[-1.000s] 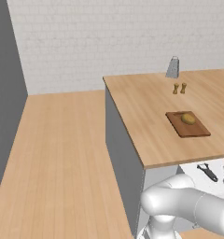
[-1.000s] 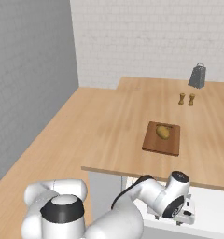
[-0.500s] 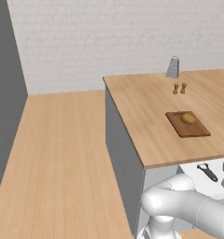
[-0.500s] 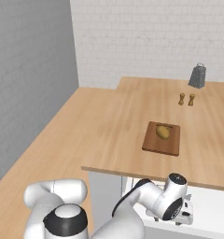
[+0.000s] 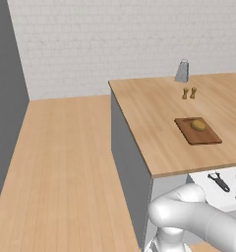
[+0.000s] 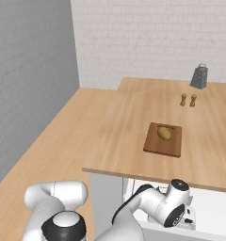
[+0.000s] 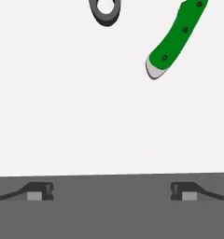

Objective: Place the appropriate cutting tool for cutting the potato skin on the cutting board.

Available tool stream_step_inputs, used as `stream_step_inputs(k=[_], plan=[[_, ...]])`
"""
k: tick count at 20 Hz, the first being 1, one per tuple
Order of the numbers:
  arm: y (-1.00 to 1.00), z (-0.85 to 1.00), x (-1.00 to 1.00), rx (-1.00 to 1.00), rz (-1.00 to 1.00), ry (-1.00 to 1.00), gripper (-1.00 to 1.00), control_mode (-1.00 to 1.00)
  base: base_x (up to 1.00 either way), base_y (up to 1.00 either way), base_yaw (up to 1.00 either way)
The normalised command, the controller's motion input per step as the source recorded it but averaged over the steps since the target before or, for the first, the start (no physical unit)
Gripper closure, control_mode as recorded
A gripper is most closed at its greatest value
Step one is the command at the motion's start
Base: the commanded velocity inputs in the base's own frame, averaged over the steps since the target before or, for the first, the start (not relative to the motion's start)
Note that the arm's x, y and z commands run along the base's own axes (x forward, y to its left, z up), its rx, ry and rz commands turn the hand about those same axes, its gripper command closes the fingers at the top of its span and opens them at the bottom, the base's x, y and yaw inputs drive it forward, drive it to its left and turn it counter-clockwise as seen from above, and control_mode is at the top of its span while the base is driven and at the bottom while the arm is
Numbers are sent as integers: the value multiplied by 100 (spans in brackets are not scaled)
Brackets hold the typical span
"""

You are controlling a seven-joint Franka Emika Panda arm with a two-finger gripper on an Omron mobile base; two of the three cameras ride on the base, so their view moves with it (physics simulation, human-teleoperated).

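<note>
In the hand view the gripper (image 7: pixel 112 191) is spread wide with nothing between its tips, over a white surface. At the top edge, a dark ring (image 7: pixel 106 10) is cut off; to its right lies a green handle (image 7: pixel 176 38), its other end also cropped. From the left base view, the peeler (image 5: pixel 219 181) lies below the counter (image 5: pixel 154 123) edge, the potato (image 5: pixel 198 125) on the cutting board (image 5: pixel 208 139).

Two rear base views sharing the counter (image 5: pixel 154 128); downward close hand view.
</note>
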Motion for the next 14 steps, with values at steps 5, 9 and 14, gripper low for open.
stream_step_inputs(k=[5, 9, 14], plan=[[0, -9, -14, 0, 0, 12, -100, -100, 0, 0, 0], [0, 0, -9, 0, 0, 15, -100, -100, 0, 0, 0], [0, -1, -37, 0, 0, 15, -100, -100, 0, 0, 0]])
